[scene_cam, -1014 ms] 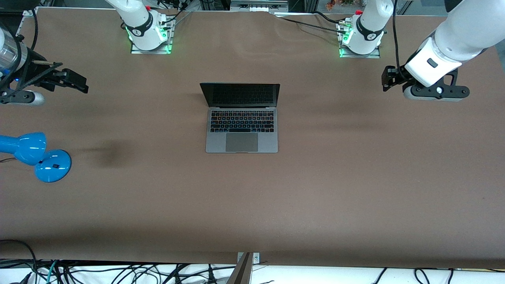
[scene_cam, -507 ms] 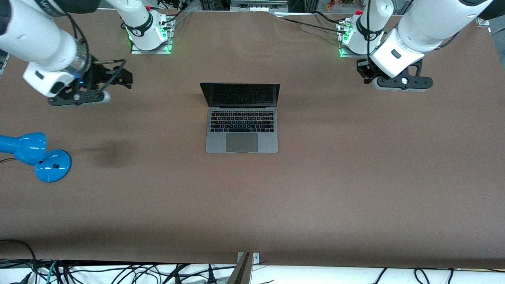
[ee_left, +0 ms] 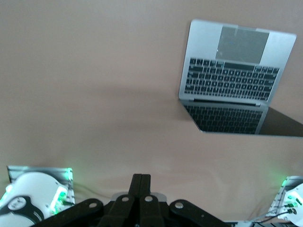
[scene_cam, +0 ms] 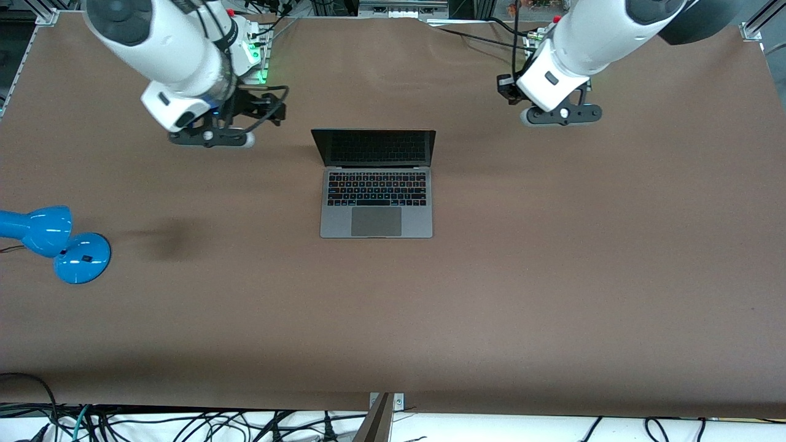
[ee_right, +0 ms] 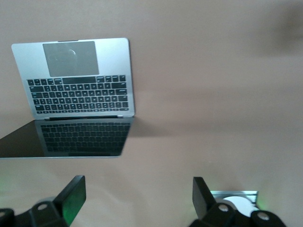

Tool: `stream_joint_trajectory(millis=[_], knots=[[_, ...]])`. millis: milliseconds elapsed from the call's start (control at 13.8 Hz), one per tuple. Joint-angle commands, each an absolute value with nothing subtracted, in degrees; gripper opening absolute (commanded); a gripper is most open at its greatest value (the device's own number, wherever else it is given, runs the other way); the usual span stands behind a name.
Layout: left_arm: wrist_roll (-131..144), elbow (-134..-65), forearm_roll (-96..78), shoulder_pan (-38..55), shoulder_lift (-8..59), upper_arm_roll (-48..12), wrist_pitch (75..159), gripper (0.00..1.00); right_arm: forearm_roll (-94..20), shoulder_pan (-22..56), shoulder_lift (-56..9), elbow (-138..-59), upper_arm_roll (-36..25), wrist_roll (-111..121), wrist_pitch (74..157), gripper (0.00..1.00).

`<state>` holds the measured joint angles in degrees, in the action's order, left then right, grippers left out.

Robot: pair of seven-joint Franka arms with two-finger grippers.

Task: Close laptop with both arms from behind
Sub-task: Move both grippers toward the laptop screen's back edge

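From the front, my left gripper [scene_cam: 513, 92] and right gripper [scene_cam: 270, 110] hang above the table, the open laptop [scene_cam: 376, 184] between them; my left wrist shows fingers [ee_left: 140, 189] pressed together, my right wrist fingers [ee_right: 71, 196] spread apart.

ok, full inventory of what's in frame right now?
laptop: 1, space-grey with black keys, open, mid-table.
lamp: 1, blue, toward the right arm's end of the table, nearer the front camera than the laptop.
table: 1, brown.
cables: several, black, below the table's near edge.
right gripper: 1, black, open, over the table beside the laptop's screen.
left gripper: 1, black, shut, empty, over the table toward the left arm's base.
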<state>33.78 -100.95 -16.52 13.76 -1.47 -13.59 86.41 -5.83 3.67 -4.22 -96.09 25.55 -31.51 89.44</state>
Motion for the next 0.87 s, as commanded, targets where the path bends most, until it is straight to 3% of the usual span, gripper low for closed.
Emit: stream_joint_trajectory(millis=[0,507,579,796], knots=[[36.8,-103.2,-18.5,13.4,-1.1,-15.8,87.4,0.0,-6.4,5.7,-4.1,-99.0,26.5,-34.5,92.7,1.0],[44.9,-104.1,-21.0,13.4,4.9,-22.6,94.4,0.0,-8.2,10.6,-6.6,-100.2,26.5,-38.6,95.4,0.99],[45.2,-104.1,-21.0,13.5,6.0,-23.2,95.5,0.0,-8.9,11.0,-7.1,-100.5,26.5,-41.1,96.2,0.9],[46.1,-104.1,-21.0,13.5,9.3,-25.0,98.6,0.0,-14.5,11.4,-8.0,-102.2,26.5,-42.3,96.7,0.51]])
